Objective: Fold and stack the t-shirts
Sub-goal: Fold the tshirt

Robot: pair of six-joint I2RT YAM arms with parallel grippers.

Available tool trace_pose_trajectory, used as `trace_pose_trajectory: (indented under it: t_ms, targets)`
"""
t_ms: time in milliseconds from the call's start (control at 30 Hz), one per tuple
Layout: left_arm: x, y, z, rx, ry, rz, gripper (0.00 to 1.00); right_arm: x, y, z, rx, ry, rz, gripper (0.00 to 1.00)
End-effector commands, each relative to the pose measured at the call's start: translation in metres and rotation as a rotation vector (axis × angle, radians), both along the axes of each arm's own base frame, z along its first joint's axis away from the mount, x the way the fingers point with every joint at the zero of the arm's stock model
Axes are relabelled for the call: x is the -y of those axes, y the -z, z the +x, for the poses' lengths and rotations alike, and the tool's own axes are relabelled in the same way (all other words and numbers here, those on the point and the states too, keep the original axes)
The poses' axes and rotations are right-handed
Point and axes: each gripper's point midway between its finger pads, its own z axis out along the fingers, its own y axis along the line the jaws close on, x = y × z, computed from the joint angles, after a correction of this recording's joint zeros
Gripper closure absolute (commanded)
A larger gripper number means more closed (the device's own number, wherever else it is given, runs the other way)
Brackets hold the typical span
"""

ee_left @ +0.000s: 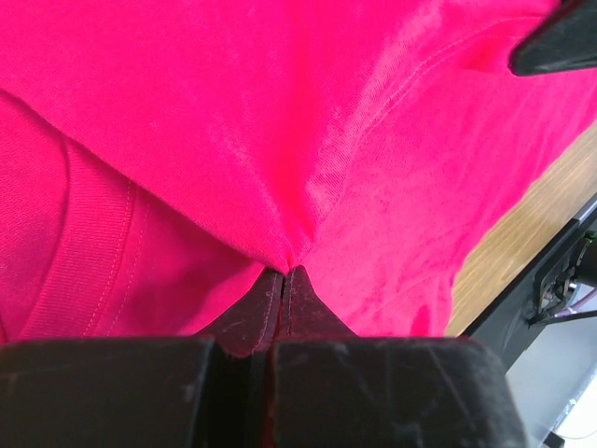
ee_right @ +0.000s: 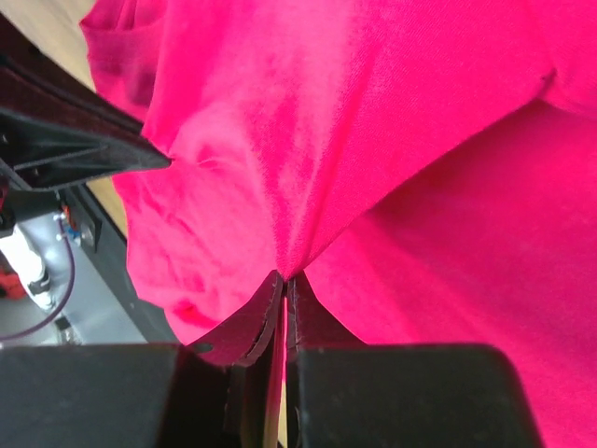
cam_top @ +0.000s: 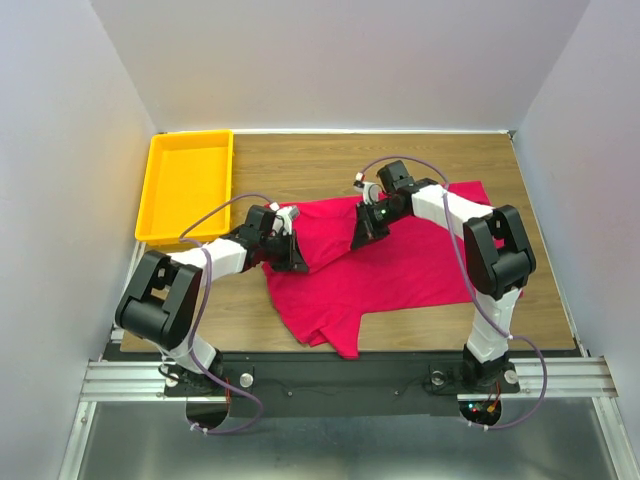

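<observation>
- Pinching red cloth between jaws closed all the way, the left gripper [ee_left: 284, 273] has a fold of the crimson t-shirt [ee_left: 280, 112] drawn up into a peak at its tips. The left wrist view shows no gap between the fingers.
- The right gripper [ee_right: 283, 277] is clamped just as tightly on another fold of the same shirt, and the fabric tents upward from its tips.
- In the top view, the left gripper bites a fold a little in from the shirt's left edge. The right gripper grips farther back and nearer the shirt's middle.
- The two grippers are near each other but apart, with a lifted band of cloth between them. Each wrist view catches a dark part of the other gripper at its edge.
- The rest of the shirt lies rumpled on the wooden table [cam_top: 300, 160], from the middle over to the right side.
- One corner of the shirt reaches toward the far right, and a loose flap trails toward the near edge.
- A yellow plastic tray [cam_top: 190, 185] sits at the far left corner — clear of the shirt, with the left arm lying between them.
- Purple cables [cam_top: 205, 225] loop along both arms.
</observation>
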Motion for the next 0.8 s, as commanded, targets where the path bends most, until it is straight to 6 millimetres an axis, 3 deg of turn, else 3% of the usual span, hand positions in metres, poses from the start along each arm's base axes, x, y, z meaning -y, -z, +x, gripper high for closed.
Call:
trace_pose_trajectory:
  t_ms: [0,133,233,300,367,400,567,700,767]
  targets:
    - [0.009,-0.021,0.017,0.055,0.008,-0.051,0.95,-0.001,-0.003,-0.009,-0.047,-0.045,0.021,0.94]
    - [0.010,-0.021,0.017,0.056,0.014,-0.054,0.92,0.003,0.005,-0.009,-0.057,-0.037,-0.010,0.91]
    - [0.010,-0.024,0.019,0.066,0.010,-0.056,0.81,0.009,0.015,-0.009,-0.060,-0.026,-0.060,0.80]
    - [0.008,-0.032,0.023,0.096,-0.008,-0.046,0.68,0.016,0.016,-0.003,-0.020,-0.012,-0.110,0.59]
    - [-0.001,-0.037,0.029,0.135,-0.041,-0.012,0.62,0.021,0.005,0.010,0.040,0.004,-0.133,0.47]
    - [-0.005,-0.049,0.032,0.181,-0.054,-0.003,0.56,0.026,-0.004,0.018,0.082,0.020,-0.149,0.39]
    - [-0.038,-0.089,0.054,0.379,-0.157,0.097,0.46,0.046,-0.042,0.056,0.195,0.085,-0.129,0.37]
    - [-0.060,-0.108,0.076,0.460,-0.271,0.108,0.31,0.058,-0.052,0.070,0.242,0.070,-0.091,0.39]
    - [-0.070,-0.110,0.090,0.460,-0.316,0.100,0.30,0.063,-0.055,0.076,0.260,0.070,-0.081,0.39]
